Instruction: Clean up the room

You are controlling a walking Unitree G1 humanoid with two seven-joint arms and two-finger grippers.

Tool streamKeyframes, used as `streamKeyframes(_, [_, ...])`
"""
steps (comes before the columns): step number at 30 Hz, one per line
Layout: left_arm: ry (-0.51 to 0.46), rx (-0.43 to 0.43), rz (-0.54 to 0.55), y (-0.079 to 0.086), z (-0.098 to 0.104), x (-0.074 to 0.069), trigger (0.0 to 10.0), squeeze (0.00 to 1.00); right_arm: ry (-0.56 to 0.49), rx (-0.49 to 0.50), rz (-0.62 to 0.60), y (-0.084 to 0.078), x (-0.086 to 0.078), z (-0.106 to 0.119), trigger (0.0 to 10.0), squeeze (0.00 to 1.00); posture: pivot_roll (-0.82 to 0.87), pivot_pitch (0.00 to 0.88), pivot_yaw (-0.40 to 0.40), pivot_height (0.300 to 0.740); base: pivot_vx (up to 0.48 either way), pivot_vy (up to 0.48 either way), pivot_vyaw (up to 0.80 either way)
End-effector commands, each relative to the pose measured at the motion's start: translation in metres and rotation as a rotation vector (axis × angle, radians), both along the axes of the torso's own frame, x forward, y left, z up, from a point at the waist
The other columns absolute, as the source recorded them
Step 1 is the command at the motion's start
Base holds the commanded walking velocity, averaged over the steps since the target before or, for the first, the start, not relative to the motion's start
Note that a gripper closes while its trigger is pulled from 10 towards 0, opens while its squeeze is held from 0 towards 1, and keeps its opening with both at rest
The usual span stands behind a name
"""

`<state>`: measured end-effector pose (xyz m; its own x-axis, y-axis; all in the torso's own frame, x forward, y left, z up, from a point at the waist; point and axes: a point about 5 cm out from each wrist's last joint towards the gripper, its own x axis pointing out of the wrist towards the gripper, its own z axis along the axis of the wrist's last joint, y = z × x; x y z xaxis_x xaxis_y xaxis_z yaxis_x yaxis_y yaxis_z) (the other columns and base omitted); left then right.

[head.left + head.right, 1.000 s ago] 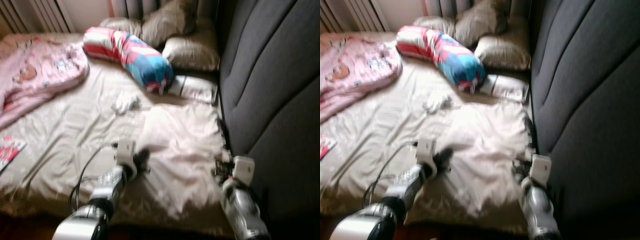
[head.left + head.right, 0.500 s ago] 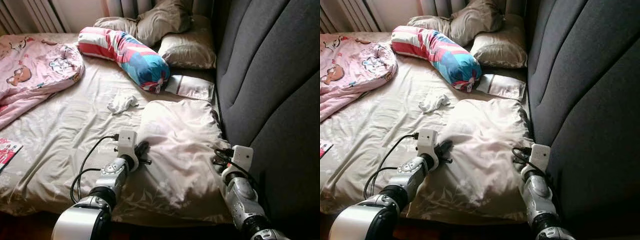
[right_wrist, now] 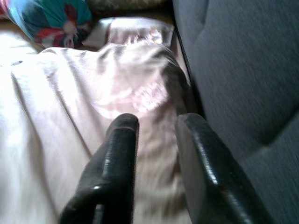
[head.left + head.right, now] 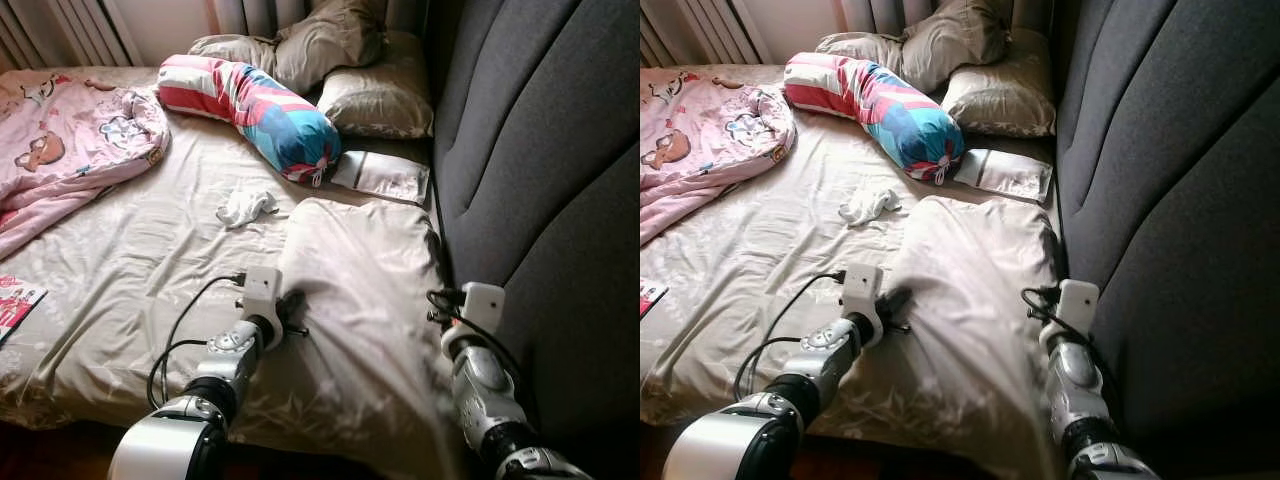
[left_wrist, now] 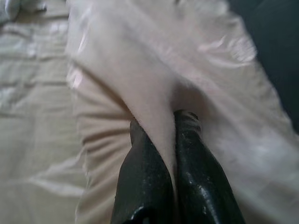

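Grippers at the near edge of the bed [image 4: 120, 290] both work on 1 beige pillow [image 4: 365, 300] that lies along the dark grey headboard [image 4: 540, 180]. The left gripper [image 5: 163, 122] sits at the pillow's left edge, its 2 black fingers pressed together with a fold of the pillow's cloth clamped between them. The right gripper [image 3: 156, 122] is at the pillow's right side, next to the headboard; its 2 fingers stand apart over the pillowcase, and whether they touch the cloth cannot be told. The pillow rests on a wrinkled beige sheet, its far end near a flat white packet [image 4: 381, 174]. To the left of the pillow, a small crumpled white cloth [image 4: 246, 207] lies on the sheet, apart from it. At the left edge of the bed, part of a red and white printed item [image 4: 15, 303] is visible. Farther back, a pink blanket [image 4: 70, 150] with cartoon prints is bunched on the left side. A bolster [image 4: 255, 115] striped in red, white and blue lies diagonally, one end just beside the packet. Behind it, 2 brown pillows [image 4: 345, 60] are stacked against the headboard.
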<state>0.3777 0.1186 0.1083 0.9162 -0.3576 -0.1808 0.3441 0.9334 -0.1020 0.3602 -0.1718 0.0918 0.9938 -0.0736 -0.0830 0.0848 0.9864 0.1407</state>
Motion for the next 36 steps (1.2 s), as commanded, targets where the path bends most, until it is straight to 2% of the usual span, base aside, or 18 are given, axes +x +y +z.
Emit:
streamKeyframes(1, [-0.043,0.010,0.006,0.005,0.008,0.003,10.0,0.00,0.035,-0.002,0.005,0.001,-0.005,-0.010,10.0,1.00,-0.10,0.305,0.062,0.740,0.000,0.000,0.00])
streamKeyframes(5, [-0.036,0.012,0.002,0.004,0.007,0.003,10.0,0.00,0.036,-0.004,0.006,0.001,-0.004,-0.009,10.0,1.00,-0.10,0.304,0.061,0.740,0.000,0.000,0.00])
streamKeyframes(6, [-0.024,0.020,-0.004,0.003,0.004,0.001,10.0,0.00,0.035,-0.008,0.004,0.001,-0.004,-0.009,10.0,0.94,-0.10,0.304,0.061,0.740,0.000,0.000,0.00])
streamKeyframes(7, [-0.017,0.029,-0.008,0.003,0.002,0.001,10.0,0.00,0.035,-0.012,0.003,0.000,-0.004,-0.009,10.0,0.47,-0.10,0.302,0.060,0.740,0.000,0.000,0.00])
streamKeyframes(8, [-0.006,0.039,-0.013,0.003,0.000,0.000,10.0,0.00,0.036,-0.016,0.002,0.000,-0.004,-0.009,10.0,0.07,-0.10,0.302,0.060,0.740,0.000,0.000,0.00])
streamKeyframes(10, [-0.002,0.041,-0.014,0.002,-0.001,-0.001,10.0,0.00,0.036,-0.017,0.002,0.000,-0.004,-0.009,10.0,0.07,-0.10,0.302,0.060,0.740,0.000,0.000,0.00])
streamKeyframes(11, [0.025,0.048,-0.017,0.002,-0.006,-0.002,10.0,0.00,0.035,-0.020,0.004,0.000,-0.004,-0.009,10.0,0.00,-0.10,0.301,0.059,0.740,0.000,0.000,0.00])
streamKeyframes(15, [0.056,0.049,-0.028,0.001,-0.010,-0.004,10.0,0.00,0.031,-0.026,0.009,0.001,-0.005,-0.010,10.0,0.00,-0.10,0.301,0.059,0.740,0.000,0.000,0.00])
streamKeyframes(16, [0.090,0.004,-0.034,-0.001,-0.014,-0.006,10.0,0.00,0.028,-0.027,0.010,0.002,-0.006,-0.011,10.0,0.00,-0.10,0.300,0.059,0.740,0.000,0.000,0.00])
streamKeyframes(17, [0.090,0.004,-0.034,-0.001,-0.014,-0.006,10.0,0.00,0.028,-0.027,0.010,0.002,-0.006,-0.011,10.0,0.00,-0.10,0.300,0.059,0.740,0.000,0.000,0.00])
streamKeyframes(19, [0.141,-0.067,-0.053,-0.004,-0.018,-0.009,10.0,0.00,0.021,-0.024,0.012,0.003,-0.008,-0.012,10.0,0.00,-0.10,0.300,0.060,0.740,0.000,0.000,0.00])
streamKeyframes(25, [0.235,-0.190,-0.104,-0.014,-0.026,-0.015,10.0,0.00,0.023,-0.009,0.013,0.006,-0.013,-0.018,10.0,0.00,-0.11,0.305,0.062,0.740,0.000,0.000,0.00])
streamKeyframes(33, [0.238,-0.167,-0.120,-0.015,-0.028,-0.016,10.0,0.00,0.032,-0.003,0.017,0.010,-0.016,-0.023,10.0,0.00,-0.11,0.306,0.065,0.740,0.000,0.000,0.00])
streamKeyframes(34, [0.238,-0.169,-0.117,-0.015,-0.028,-0.016,10.0,0.10,0.032,-0.002,0.017,0.010,-0.016,-0.023,10.0,0.00,-0.11,0.306,0.065,0.740,0.000,0.000,0.00])
streamKeyframes(35, [0.238,-0.170,-0.117,-0.015,-0.028,-0.016,10.0,1.00,0.032,-0.002,0.018,0.010,-0.016,-0.023,10.0,0.00,-0.11,0.306,0.065,0.740,0.000,0.000,0.00])
streamKeyframes(36, [0.239,-0.173,-0.117,-0.015,-0.028,-0.016,10.0,1.00,0.033,-0.001,0.018,0.010,-0.017,-0.023,10.0,0.00,-0.11,0.307,0.064,0.740,0.000,0.000,0.00])
